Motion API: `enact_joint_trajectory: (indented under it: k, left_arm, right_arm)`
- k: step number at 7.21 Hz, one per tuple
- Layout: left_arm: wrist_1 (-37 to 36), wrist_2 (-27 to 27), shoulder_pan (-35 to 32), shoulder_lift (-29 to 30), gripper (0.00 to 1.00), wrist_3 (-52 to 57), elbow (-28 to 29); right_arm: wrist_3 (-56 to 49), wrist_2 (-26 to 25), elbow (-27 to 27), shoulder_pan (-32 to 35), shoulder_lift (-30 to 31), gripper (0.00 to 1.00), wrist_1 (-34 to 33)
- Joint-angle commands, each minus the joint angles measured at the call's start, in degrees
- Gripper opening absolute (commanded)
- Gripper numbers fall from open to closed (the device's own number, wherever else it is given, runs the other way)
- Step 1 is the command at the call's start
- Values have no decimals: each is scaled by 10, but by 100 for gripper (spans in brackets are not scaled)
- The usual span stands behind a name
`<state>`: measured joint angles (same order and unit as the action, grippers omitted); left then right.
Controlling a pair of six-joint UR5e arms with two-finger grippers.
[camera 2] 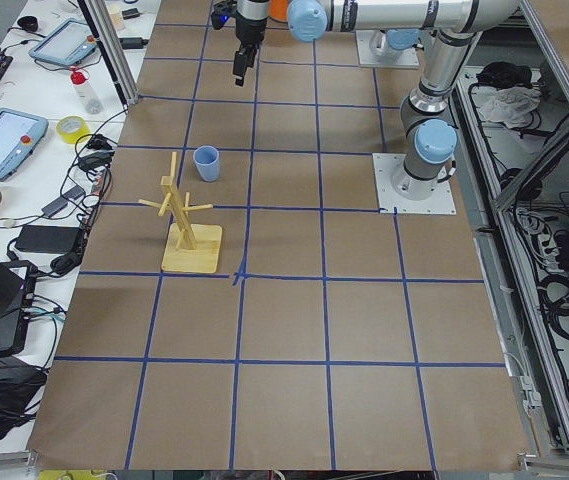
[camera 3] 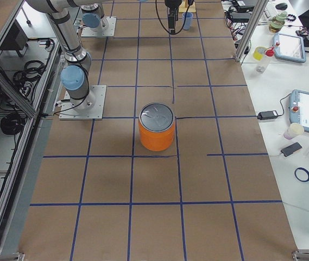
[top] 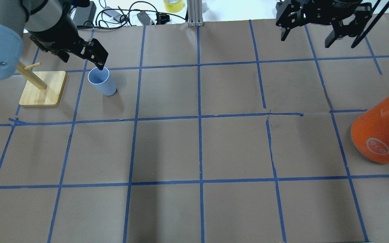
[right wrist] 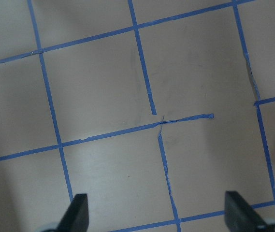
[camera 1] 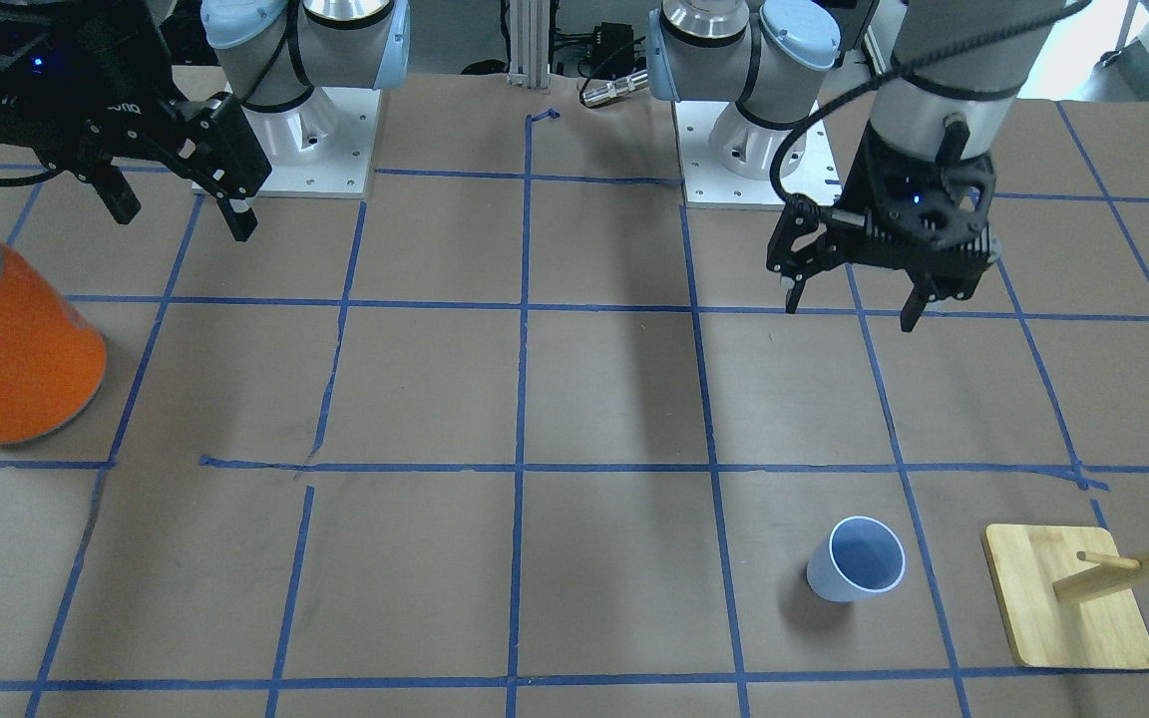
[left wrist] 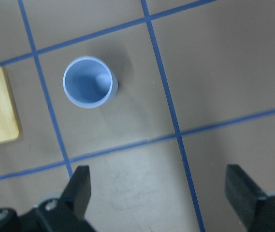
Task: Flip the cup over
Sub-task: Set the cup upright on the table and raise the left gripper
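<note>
1. The left pincer (camera 1: 854,299) hangs above the worktop (camera 1: 594,399) with its jaws spread wide and nothing between them. It points straight down and sits well clear of the surface, a stance that I judge suits a descent onto the cup.
2. The cup (camera 1: 859,572) stands mouth up, apart from that pincer, toward the worktop's operator-side edge and near the end on the robot's left. The left wrist view shows its open mouth ahead of the fingers (left wrist: 81,186), not between them.
3. Just beside the cup, nearer that end, stands a wooden peg rack (camera 2: 188,222) on a flat base; it narrows the room for an approach from that side.
4. The right pincer (camera 1: 176,209) hovers wide open and empty over the opposite end; it looks parked out of the way.
5. The orange can (camera 3: 156,127) stands near that right end, well apart from the cup.
6. Hidden or cut off: the rack's post leaves the front view's edge, the overhead view hides one left finger behind the arm, and the cup's base is unseen from above.
</note>
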<state>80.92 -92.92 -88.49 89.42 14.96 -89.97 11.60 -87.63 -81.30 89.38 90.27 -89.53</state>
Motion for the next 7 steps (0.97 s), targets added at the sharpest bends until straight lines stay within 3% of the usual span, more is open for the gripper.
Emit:
enact_joint_trajectory:
  k: [1, 5, 7]
  left_arm:
    - [35, 3, -1, -29, 100, -47, 1]
    - [35, 1, 3, -32, 100, -60, 7]
    - [38, 9, 4, -32, 100, -168, 8]
  right_arm:
    - [0, 0, 0, 0, 0, 100, 0]
    - [0, 1, 0, 0, -1, 100, 0]
    - [0, 3, 0, 1, -1, 100, -1]
